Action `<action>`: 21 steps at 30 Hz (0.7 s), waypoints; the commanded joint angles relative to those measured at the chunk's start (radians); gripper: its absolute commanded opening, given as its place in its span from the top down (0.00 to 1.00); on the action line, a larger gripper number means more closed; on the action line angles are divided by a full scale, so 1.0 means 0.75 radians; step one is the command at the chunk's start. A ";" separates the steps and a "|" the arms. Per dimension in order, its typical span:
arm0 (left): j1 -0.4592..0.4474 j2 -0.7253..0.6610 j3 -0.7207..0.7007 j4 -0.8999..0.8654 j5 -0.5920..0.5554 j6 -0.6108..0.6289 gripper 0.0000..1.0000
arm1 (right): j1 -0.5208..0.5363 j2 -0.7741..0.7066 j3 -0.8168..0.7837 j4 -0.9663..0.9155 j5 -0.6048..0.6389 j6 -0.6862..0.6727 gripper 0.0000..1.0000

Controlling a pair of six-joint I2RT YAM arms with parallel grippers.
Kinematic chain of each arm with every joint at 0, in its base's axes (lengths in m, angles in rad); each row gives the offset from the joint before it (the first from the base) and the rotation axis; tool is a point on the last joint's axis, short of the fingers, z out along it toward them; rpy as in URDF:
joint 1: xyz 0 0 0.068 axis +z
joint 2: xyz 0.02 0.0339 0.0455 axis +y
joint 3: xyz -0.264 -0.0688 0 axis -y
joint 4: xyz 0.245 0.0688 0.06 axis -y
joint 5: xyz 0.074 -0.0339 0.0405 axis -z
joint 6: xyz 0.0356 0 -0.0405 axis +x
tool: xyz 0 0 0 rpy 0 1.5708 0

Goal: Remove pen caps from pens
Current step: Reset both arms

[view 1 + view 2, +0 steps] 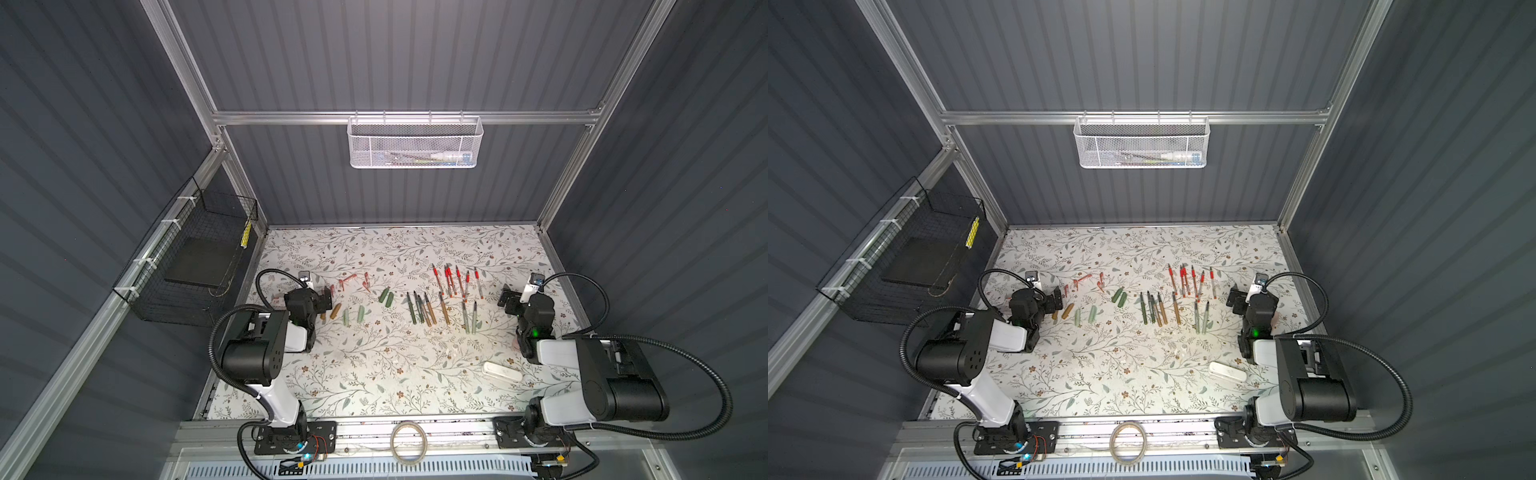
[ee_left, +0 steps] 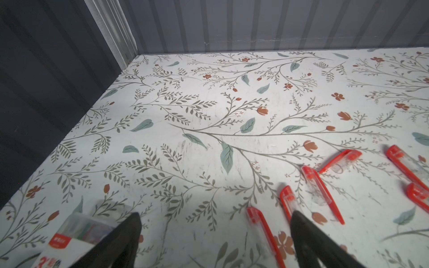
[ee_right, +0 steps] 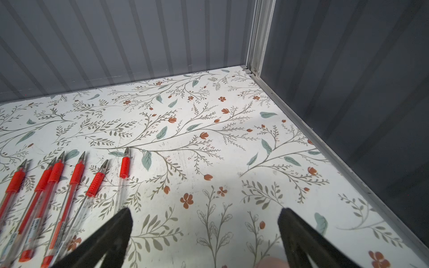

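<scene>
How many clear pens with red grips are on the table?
6, fanned in one row right of the table's centre: pen one, pen two, pen three, pen four, pen five, pen six. None seems hidden.

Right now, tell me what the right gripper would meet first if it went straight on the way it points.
Nothing loose: the open right gripper points over bare floral tabletop toward the grey back wall. The uncapped red pens lie to one side. Angled down, it would probably touch the tabletop first.

Both arms sit low, elbows bent — left gripper [image 2: 216, 222] and right gripper [image 3: 205, 215] spread wide, empty.
</scene>
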 commanded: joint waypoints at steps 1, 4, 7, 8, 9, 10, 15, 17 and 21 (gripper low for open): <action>0.002 -0.015 -0.007 -0.003 -0.016 -0.020 0.00 | -0.004 -0.009 0.023 0.026 -0.002 0.012 0.01; 0.002 -0.027 -0.079 0.132 0.032 -0.001 0.00 | -0.004 -0.009 0.024 0.026 -0.003 0.013 0.01; 0.002 -0.019 -0.247 0.450 0.166 0.057 0.00 | -0.003 -0.009 0.022 0.026 -0.003 0.014 0.01; 0.001 -0.009 -0.270 0.509 0.200 0.070 0.00 | -0.004 -0.007 0.024 0.026 -0.003 0.014 0.01; 0.001 -0.002 -0.281 0.531 0.225 0.082 0.00 | -0.004 -0.009 0.024 0.026 -0.002 0.012 0.01; 0.001 -0.006 -0.271 0.500 0.225 0.082 0.00 | -0.003 -0.010 0.024 0.026 -0.003 0.014 0.01; 0.004 -0.018 -0.010 -0.026 -0.025 -0.030 0.00 | -0.003 -0.008 0.024 0.026 -0.002 0.014 0.01; 0.000 -0.011 0.003 -0.016 0.008 -0.009 0.00 | -0.004 -0.008 0.023 0.026 -0.002 0.012 0.01; 0.000 -0.015 0.005 -0.033 0.009 -0.011 0.00 | -0.004 -0.005 0.029 0.022 -0.002 0.015 0.01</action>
